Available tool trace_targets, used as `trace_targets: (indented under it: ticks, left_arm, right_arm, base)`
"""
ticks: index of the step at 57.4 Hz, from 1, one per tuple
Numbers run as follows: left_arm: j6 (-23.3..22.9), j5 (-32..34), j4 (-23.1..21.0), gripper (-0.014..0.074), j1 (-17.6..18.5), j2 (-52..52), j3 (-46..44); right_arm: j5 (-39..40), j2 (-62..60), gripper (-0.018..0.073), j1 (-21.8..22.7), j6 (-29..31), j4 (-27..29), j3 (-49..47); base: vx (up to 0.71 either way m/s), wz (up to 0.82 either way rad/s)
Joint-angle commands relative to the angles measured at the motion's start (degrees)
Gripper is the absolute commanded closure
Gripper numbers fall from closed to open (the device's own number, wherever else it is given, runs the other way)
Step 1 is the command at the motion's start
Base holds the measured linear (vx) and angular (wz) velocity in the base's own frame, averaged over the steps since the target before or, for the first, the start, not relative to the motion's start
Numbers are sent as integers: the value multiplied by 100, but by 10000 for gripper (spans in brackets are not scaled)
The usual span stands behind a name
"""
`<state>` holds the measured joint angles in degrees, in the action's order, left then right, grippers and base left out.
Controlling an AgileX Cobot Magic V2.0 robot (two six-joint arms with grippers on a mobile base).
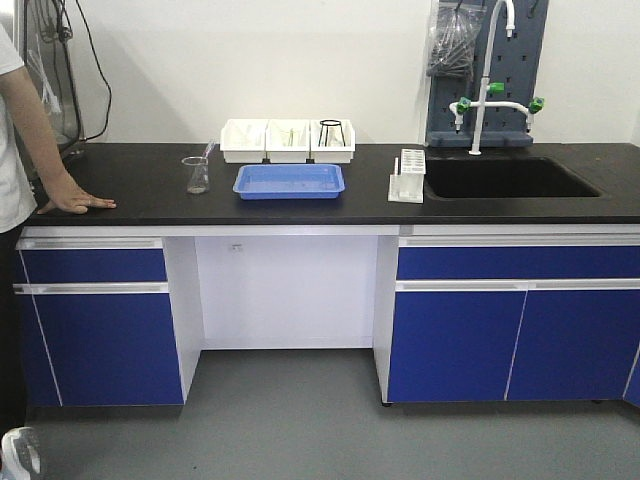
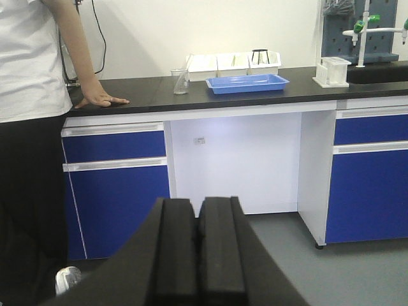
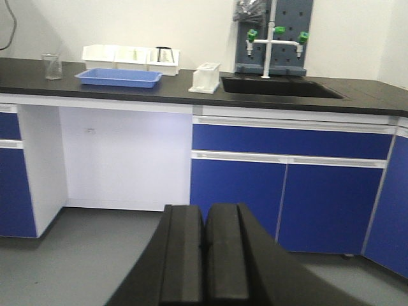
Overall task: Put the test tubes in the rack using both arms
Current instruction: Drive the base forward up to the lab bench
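- Left gripper: fingers pressed flat together, no gap, nothing held. It hangs low in front of the blue cabinets, well short of the counter.
- Right gripper: the same, closed on itself and empty, facing the cabinet doors under the sink.
- Rack: small, white and upright on the black counter, just left of the sink and right of the blue tray. From here you cannot tell whether any hole is filled.
- Test tubes: only faint slim shapes in the middle of the three white bins behind the tray. They are probably the tubes, but too small to confirm.
- Also on the counter: a glass beaker left of the tray, and a person's hand flat at the far left.
- Handling, as a judgement: expect thin glass that is light, rigid, slick and brittle, and that rolls when nudged.
- Grip each tube across its width, a little below the rim, with a soft squeeze. That leaves the lower end free to enter a hole.
- The rack looks like light plastic and may slide or tip under a sideways push, so bring tubes straight down.
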<state>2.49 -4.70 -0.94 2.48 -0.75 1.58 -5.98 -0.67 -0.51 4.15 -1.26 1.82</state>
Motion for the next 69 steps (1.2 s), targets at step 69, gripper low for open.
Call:
trace_targets:
  ticks: [69]
  left_arm:
    - [-1, 470, -30, 601, -10, -68, -152]
  right_arm:
    - [450, -54, 568, -188, 36, -11, 71]
  base:
    - [7, -5]
